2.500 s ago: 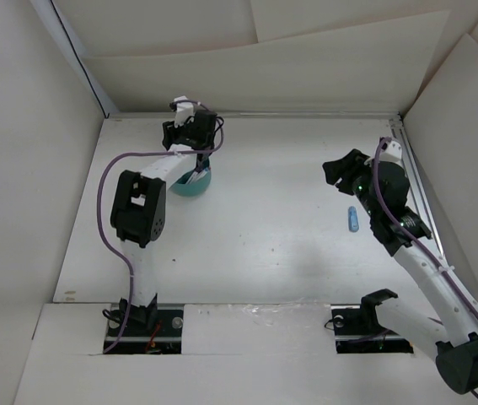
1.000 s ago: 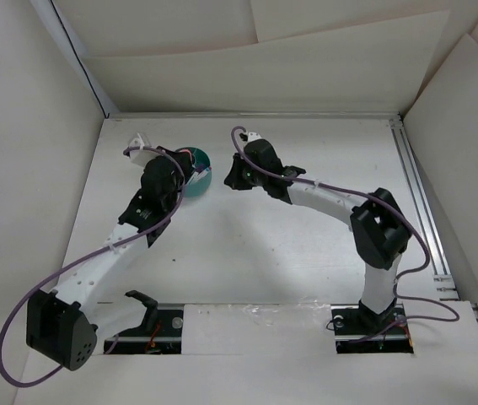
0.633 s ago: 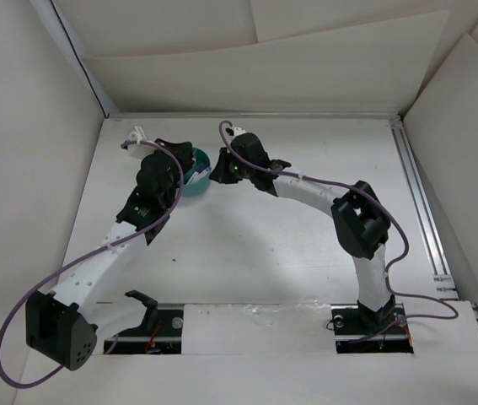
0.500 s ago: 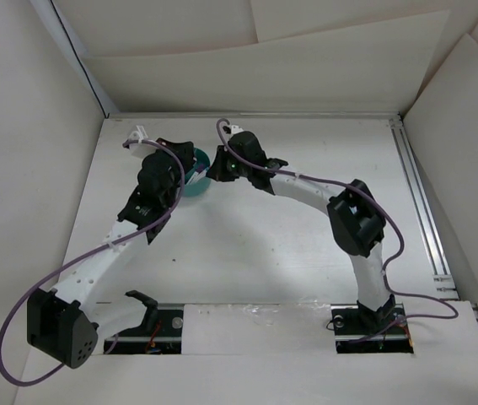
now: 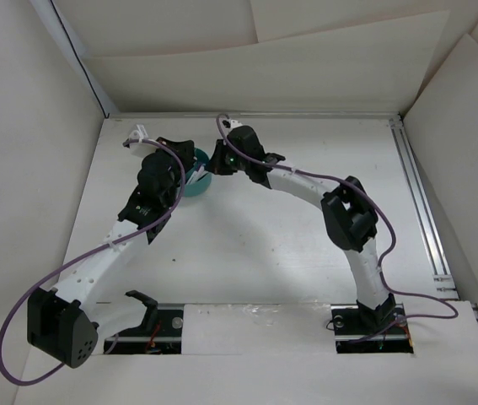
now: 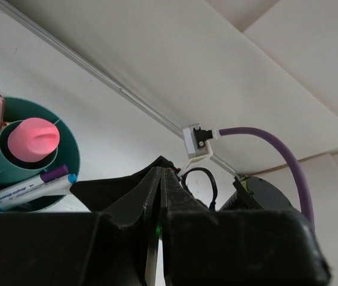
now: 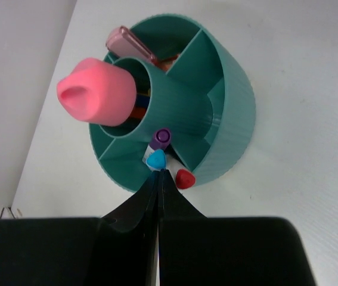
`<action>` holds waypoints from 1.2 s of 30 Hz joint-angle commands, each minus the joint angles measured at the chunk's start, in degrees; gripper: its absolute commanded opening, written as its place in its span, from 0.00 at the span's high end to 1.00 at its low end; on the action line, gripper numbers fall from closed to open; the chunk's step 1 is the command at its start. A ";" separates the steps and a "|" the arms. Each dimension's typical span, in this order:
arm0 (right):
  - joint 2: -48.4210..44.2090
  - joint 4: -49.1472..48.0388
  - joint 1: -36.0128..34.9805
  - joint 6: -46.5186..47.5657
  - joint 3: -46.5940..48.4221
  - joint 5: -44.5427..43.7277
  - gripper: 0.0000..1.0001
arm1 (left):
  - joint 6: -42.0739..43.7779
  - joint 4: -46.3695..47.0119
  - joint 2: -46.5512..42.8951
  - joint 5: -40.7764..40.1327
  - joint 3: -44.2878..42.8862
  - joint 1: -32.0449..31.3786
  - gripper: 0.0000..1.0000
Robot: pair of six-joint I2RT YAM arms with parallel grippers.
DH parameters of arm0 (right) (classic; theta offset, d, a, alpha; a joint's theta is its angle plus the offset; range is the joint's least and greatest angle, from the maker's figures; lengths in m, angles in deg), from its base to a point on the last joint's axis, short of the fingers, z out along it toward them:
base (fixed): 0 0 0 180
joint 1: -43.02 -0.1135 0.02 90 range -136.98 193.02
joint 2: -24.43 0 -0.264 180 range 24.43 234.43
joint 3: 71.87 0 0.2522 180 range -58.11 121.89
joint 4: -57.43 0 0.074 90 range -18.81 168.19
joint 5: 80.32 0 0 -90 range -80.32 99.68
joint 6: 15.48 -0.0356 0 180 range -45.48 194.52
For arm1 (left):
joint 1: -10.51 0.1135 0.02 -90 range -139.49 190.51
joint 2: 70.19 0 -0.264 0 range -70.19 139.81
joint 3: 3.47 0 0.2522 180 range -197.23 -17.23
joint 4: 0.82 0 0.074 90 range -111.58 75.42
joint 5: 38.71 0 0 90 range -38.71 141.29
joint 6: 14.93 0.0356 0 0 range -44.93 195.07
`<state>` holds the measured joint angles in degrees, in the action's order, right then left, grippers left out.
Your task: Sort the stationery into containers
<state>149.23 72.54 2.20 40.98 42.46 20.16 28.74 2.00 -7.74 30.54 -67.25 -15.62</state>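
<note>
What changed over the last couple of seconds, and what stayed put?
The right gripper swung from the table's right side across to the teal cup. The blue item lying there earlier is gone from that spot, and a blue-ended pen stands in the cup. The left gripper shifted to the cup's left side. Cup unmoved, both grippers shut.

Bright, even, soft-shadowed light (near wrist-view foregrounds dark, blurred)

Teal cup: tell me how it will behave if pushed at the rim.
The teal cup looks wide and low, so it would probably slide rather than tip. Its thin plastic walls suggest it is light. The pens leaning loose inside would likely rattle or shift.
</note>
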 commanded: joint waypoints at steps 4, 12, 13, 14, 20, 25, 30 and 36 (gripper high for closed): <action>1.42 -0.55 1.44 -0.56 4.45 -1.08 1.00 | 0.97 3.28 -0.84 0.45 -1.75 0.11 1.00; 3.53 0.68 1.44 -0.56 6.22 -0.37 1.00 | 0.97 3.28 -0.32 0.45 -1.75 0.11 1.00; 3.01 0.68 1.44 -0.56 5.26 -0.37 1.00 | 0.97 3.28 -0.32 0.45 -1.75 0.11 1.00; 2.30 -0.63 1.44 -0.56 4.11 -0.37 1.00 | 0.97 3.28 -0.32 0.45 -1.75 0.11 1.00; 1.94 0.83 1.44 -0.03 5.06 -0.99 1.00 | 0.97 3.28 0.74 0.45 -2.28 0.11 1.00; 3.18 2.08 1.44 -0.03 5.86 -3.62 0.61 | 1.50 3.28 1.35 1.07 -2.28 0.11 1.00; 4.31 3.84 1.44 0.49 8.58 -5.82 0.53 | 1.50 3.28 2.49 1.07 -2.80 0.11 0.99; 7.30 5.42 1.44 0.49 10.95 -5.82 0.62 | 1.50 3.28 2.49 1.07 -2.80 0.11 0.99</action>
<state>154.74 77.26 3.69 40.85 50.72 15.39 29.55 2.85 -4.77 31.37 -67.53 -15.64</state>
